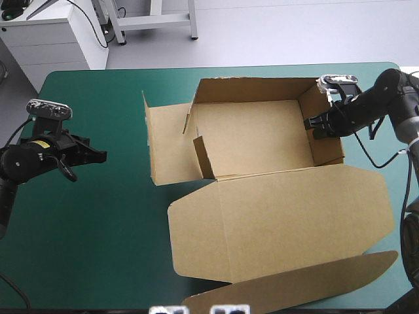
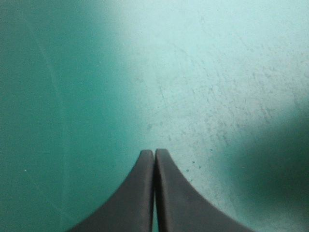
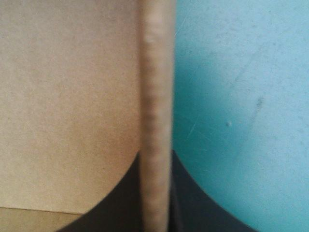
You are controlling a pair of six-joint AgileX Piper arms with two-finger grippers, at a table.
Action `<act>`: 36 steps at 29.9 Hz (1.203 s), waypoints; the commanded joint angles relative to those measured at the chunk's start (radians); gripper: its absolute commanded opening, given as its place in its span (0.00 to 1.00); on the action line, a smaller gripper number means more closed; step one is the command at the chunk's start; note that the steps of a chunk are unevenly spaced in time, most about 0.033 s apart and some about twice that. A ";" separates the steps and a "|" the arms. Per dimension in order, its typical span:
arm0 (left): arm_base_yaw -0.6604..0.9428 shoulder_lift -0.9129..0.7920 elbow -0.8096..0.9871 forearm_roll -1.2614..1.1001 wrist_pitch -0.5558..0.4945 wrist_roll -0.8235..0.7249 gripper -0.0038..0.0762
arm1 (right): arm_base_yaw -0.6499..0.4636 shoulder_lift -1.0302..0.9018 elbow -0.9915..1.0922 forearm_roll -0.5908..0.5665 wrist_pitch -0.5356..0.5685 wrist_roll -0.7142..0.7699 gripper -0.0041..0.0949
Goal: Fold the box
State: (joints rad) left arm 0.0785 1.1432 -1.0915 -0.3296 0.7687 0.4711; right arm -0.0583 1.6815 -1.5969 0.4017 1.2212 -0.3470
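While right end effector (image 1: 315, 127) clamps box (image 1: 255, 137), lid (image 1: 294, 222) flat

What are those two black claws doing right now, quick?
Left gripper: shut, holding nothing, over the teal-green cover.
Right gripper: shut on the box, clamping its right-hand wall.

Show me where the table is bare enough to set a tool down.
Widest: the teal-green cover at the near-left, between the left gripper and the lid. Also the far-left corner. Crowded on the right: the right gripper clamps the box wall.
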 commanded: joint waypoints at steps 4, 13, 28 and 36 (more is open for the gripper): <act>0.001 0.067 -0.014 -0.146 -0.087 -0.006 0.04 | -0.009 -0.077 -0.027 0.093 0.029 -0.013 0.02; 0.001 0.252 -0.014 -0.582 0.010 0.179 0.04 | -0.009 -0.085 -0.027 0.103 0.029 -0.013 0.02; -0.016 0.334 -0.014 -1.195 0.438 0.520 0.04 | -0.009 -0.085 -0.027 0.087 0.028 -0.014 0.02; -0.039 0.331 -0.014 -1.206 0.525 0.537 0.04 | 0.011 -0.085 -0.027 0.090 -0.022 0.024 0.03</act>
State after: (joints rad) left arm 0.0564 1.5094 -1.0802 -1.4604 1.1834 1.0016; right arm -0.0601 1.6517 -1.5969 0.4394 1.2302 -0.3423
